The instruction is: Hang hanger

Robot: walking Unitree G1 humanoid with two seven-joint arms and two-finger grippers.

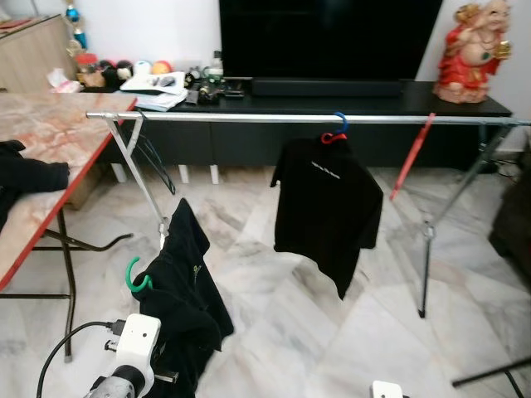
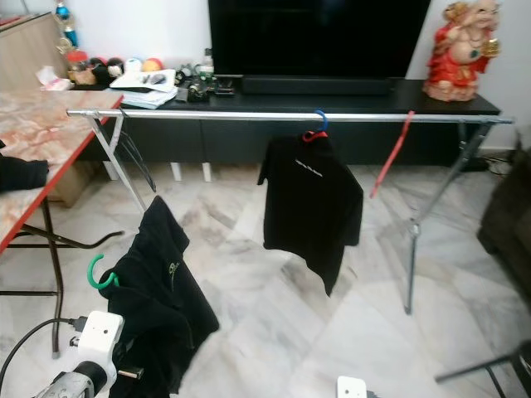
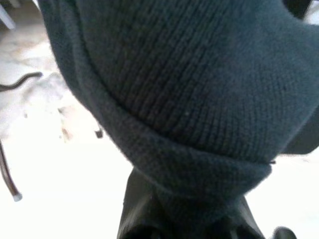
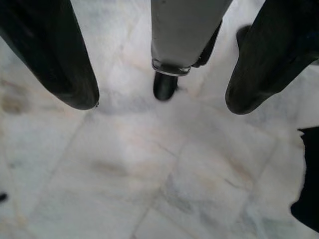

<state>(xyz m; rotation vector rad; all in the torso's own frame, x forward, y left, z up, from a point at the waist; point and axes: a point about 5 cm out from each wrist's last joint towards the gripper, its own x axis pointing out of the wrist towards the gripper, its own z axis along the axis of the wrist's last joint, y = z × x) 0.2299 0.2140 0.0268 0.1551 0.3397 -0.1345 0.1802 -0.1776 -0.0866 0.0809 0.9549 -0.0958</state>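
Your left gripper (image 3: pixel 189 219) grasps a black shirt (image 1: pixel 187 286) on a green hanger (image 1: pixel 137 278), near left, below the silver rail (image 1: pixel 249 118). Your right gripper (image 4: pixel 162 97) hangs released over the marble floor (image 4: pixel 149 174). Another shirt (image 1: pixel 328 203) hangs mid-rail.

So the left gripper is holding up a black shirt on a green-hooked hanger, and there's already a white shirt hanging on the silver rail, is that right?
Not quite: the shirt already on the silver rail is black, not white. The left eye view shows this black shirt hanging from a hanger with a blue and red hook. The rest holds: the left gripper holds up a black shirt on a green-hooked hanger.
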